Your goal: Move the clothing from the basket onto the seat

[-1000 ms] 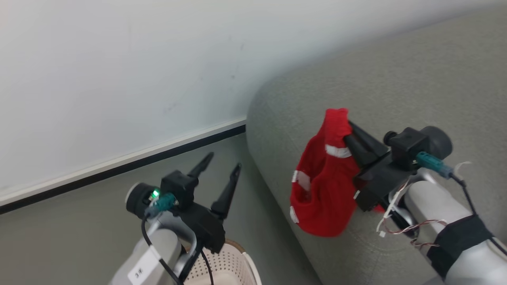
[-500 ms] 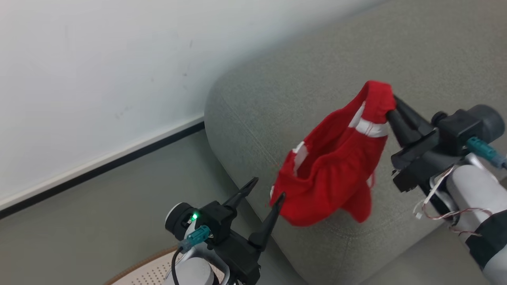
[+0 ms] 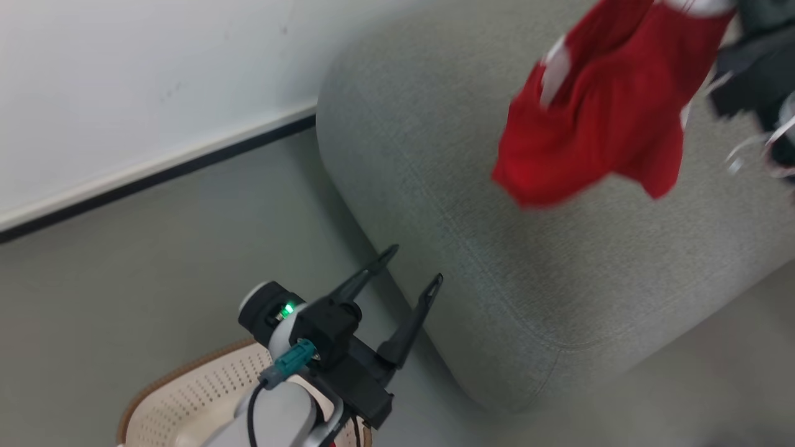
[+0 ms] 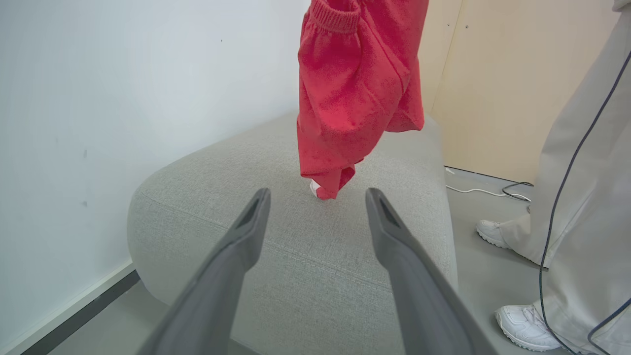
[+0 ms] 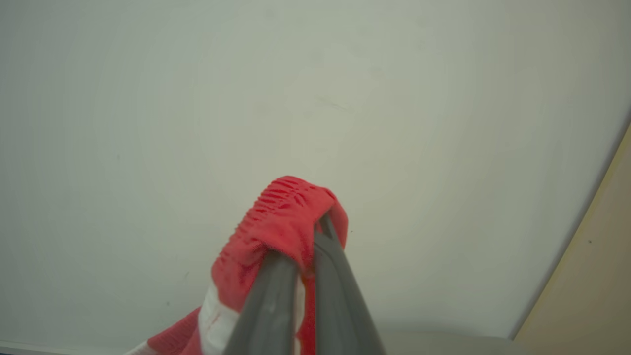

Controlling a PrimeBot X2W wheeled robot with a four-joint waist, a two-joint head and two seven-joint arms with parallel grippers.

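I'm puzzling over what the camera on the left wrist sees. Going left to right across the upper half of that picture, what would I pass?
First the white wall → red garment → beige panel → a person's trouser leg.

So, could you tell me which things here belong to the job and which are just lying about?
Job: garment, basket, sofa.
Lying about: floor cable, person's legs.

no readable text, labels, brands or numbers anywhere
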